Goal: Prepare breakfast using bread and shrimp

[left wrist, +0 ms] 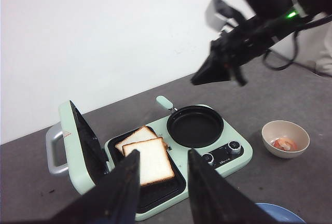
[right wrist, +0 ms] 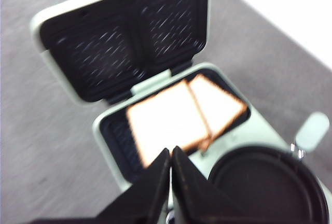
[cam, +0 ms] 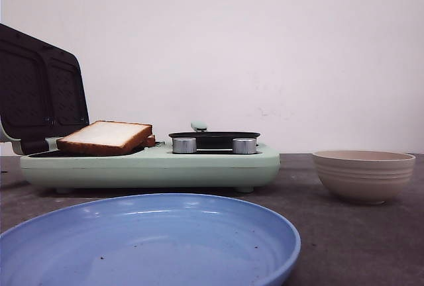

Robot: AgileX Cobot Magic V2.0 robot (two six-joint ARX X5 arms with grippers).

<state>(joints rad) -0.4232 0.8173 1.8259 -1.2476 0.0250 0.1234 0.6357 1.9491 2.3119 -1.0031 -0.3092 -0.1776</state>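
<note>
Bread point(left wrist: 148, 156) lies overlapped on the grill plate; the closed, empty right gripper point(right wrist: 171, 175) should spread its jaws before reaching the bowl point(left wrist: 285, 138) holding shrimp point(left wrist: 285, 144).

My table point(cam: 311, 187) was a dark grey, matte surface running back to a white wall. On it, toward my left, sat the mint-green breakfast maker point(cam: 152, 165) with its lid point(left wrist: 78, 141) swung open and standing upright. To my right of it, well apart, stood a beige ribbed bowl point(cam: 364, 175). Nearest the front camera lay a wide blue plate point(cam: 149, 243), close in front of the appliance. A few small dark specks showed on the table by the lid handle in my left wrist view.
</note>
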